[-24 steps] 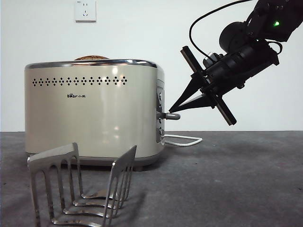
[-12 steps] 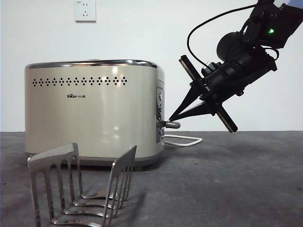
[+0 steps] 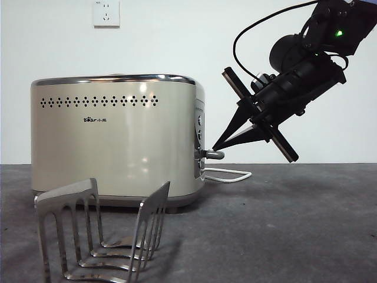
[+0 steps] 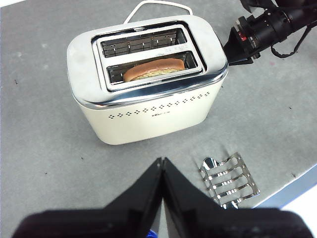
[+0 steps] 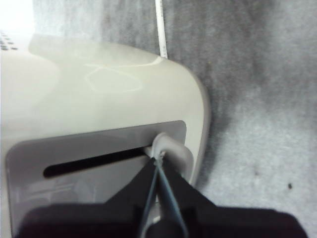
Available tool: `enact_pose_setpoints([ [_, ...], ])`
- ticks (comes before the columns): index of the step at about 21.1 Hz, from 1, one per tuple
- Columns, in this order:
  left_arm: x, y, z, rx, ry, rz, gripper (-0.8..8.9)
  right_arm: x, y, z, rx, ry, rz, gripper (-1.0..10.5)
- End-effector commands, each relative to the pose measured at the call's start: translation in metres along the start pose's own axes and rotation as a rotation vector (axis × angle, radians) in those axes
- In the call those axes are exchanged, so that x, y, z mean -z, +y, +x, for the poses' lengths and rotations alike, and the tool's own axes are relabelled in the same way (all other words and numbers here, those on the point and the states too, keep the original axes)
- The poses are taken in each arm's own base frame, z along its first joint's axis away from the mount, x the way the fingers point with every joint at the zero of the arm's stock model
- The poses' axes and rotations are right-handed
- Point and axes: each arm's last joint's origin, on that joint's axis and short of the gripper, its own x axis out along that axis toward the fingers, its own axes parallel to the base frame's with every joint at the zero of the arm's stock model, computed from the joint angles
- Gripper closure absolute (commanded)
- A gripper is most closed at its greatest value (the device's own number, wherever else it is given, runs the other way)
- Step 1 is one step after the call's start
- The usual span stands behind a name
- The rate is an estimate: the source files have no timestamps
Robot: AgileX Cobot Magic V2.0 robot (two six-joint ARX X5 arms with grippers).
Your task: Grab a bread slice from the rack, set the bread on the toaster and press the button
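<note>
The button [image 3: 214, 155] is jutting sideways at centre frame, touching just beneath the right end effector [image 3: 215, 145], whose jaws are pressed together, slanting down from upper right.

White wall socket [image 3: 106, 13] mounted on the plain white wall [image 3: 177, 41] behind the worktop's far edge, high up and toward the left as the front view has it. White power cord [image 3: 227, 174] lies in a flat loop on the grey textured worktop [image 3: 294, 224] toward its far edge; left wrist view shows the same cord [image 4: 158, 6] arching as a loop on the grey surface. Along one worktop edge in the left wrist view a blue strip [image 4: 292, 191] shows, brighter floor beyond it.
</note>
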Motion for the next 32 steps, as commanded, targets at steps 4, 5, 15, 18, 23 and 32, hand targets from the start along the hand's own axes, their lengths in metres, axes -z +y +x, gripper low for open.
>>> enact_pose_setpoints([
  [4, 0.001, 0.0, 0.001, -0.003, 0.002, 0.011, 8.21, 0.006, 0.005, -0.01, 0.025, -0.036, -0.032, 9.5],
  [5, 0.001, 0.0, 0.001, -0.003, 0.002, 0.011, 8.21, 0.006, 0.01, -0.014, 0.018, -0.047, -0.047, 9.5],
  [15, 0.001, 0.0, 0.001, -0.003, 0.002, 0.041, 8.21, 0.022, 0.066, -0.078, -0.06, -0.169, -0.201, 9.5],
  [18, 0.001, 0.0, 0.002, -0.003, 0.006, 0.042, 8.17, 0.04, 0.085, -0.108, -0.042, -0.208, -0.284, 9.5],
  [23, -0.002, -0.001, 0.008, -0.005, 0.025, 0.044, 8.17, 0.084, 0.117, -0.172, 0.06, -0.398, -0.365, 9.5],
  [32, -0.02, -0.009, 0.054, -0.022, 0.169, 0.062, 8.17, 0.156, 0.14, -0.26, 0.528, -0.698, -0.596, 9.5],
])
